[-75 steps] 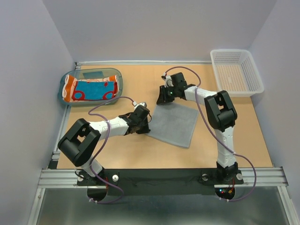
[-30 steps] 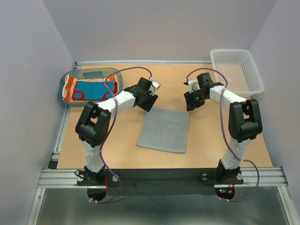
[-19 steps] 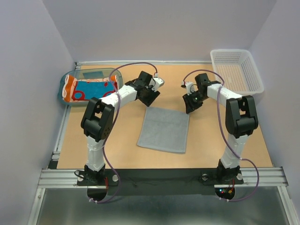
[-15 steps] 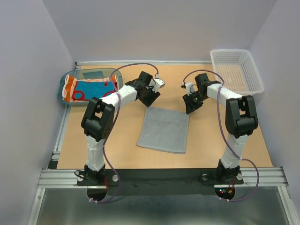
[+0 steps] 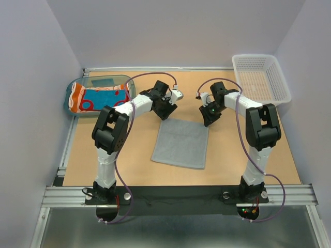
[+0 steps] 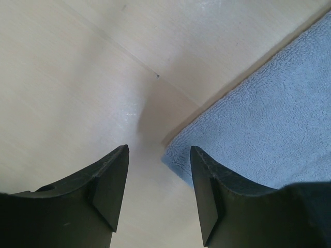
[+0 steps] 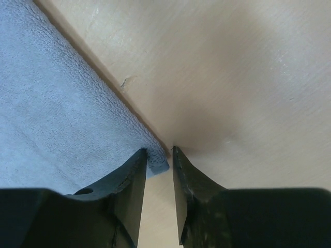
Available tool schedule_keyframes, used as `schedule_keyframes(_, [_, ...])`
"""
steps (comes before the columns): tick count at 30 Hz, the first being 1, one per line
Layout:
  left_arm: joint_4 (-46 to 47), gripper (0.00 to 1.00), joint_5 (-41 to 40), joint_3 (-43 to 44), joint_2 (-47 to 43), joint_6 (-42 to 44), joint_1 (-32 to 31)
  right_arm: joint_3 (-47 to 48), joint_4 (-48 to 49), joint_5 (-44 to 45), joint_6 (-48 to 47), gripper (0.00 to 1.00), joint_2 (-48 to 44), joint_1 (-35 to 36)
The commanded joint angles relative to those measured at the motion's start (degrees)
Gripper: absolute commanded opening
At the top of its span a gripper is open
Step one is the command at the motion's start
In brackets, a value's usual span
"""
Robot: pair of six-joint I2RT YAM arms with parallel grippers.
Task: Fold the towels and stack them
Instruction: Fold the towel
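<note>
1. We are setting up the first fold of the grey towel (image 5: pixel 181 143). It is lying flat and unfolded in the middle of the table (image 5: pixel 129 155), between the two arms. By our judgement no fold is made yet.
2. We are holding the left gripper (image 6: pixel 159 151) low over the towel's far left corner. Its jaws are standing well apart, and the corner tip is lying in the gap, touching neither finger as far as we can see.
3. We are holding the right gripper (image 7: pixel 159 151) low at the far right corner. Its jaws are standing only a narrow gap apart. The corner tip is sitting between them, against one finger, and we are not seeing a firm pinch.
4. We are leaving the other towels (image 5: pixel 98 98), orange, red and teal, bunched in the teal tray (image 5: pixel 133 92) at the far left, well apart from the grey one.
5. We are judging that the next move calls for both pairs of jaws to clamp on their corners, catching cloth and not bare table. Both arms would then lift together and carry the far edge over to the near edge, level, so that the edges meet square. The left jaws are standing wider, so they are needing the longer squeeze.
</note>
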Motion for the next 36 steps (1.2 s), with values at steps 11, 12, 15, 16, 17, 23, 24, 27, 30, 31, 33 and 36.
schedule_keyframes(11, [-2.44,0.59,5.43,2.45,0.91,1.68,1.45,-0.18,-1.00,3.53,-1.04,0.01,2.50,0.79])
schedule_keyframes(12, [-2.53,0.59,5.60,2.45,1.00,1.59,1.54,-0.18,-1.00,3.62,-1.04,0.00,2.59,0.87])
schedule_keyframes(15, [-3.24,0.59,6.39,2.71,2.40,1.59,1.98,-0.01,-1.00,3.70,-1.13,0.00,2.68,0.87])
schedule_keyframes(16, [-3.32,0.56,6.57,2.97,2.58,1.59,1.89,0.00,-1.00,3.79,-1.13,0.00,2.68,0.87])
schedule_keyframes(17, [-3.41,0.55,7.01,3.15,2.93,1.59,1.89,0.00,-1.00,3.79,-1.21,0.00,2.68,0.87])
schedule_keyframes(23, [-5.43,0.51,8.16,4.47,5.57,1.42,1.89,-0.09,-1.00,3.44,-1.22,0.00,2.94,0.96])
schedule_keyframes(24, [-5.78,0.49,8.07,4.47,5.83,1.42,1.98,-0.09,-1.00,3.44,-1.22,0.00,2.94,0.96])
schedule_keyframes(27, [-7.10,0.47,8.68,4.56,6.71,1.50,1.89,-0.09,-1.00,3.70,-1.22,0.01,3.03,0.96])
schedule_keyframes(30, [-8.07,0.34,9.99,4.38,6.98,1.59,1.89,-0.09,-1.00,3.79,-1.13,0.00,2.94,0.96])
schedule_keyframes(31, [-8.25,0.34,10.26,4.38,7.06,1.50,1.89,-0.09,-0.91,3.71,-1.13,0.01,2.94,0.96])
schedule_keyframes(33, [-8.69,0.28,10.53,4.38,7.59,1.50,1.89,-0.09,-1.00,3.70,-1.13,0.00,3.03,1.05])
schedule_keyframes(36, [-9.21,0.19,10.26,4.99,8.64,1.42,1.89,0.08,-1.00,4.05,-1.13,0.01,3.03,1.14])
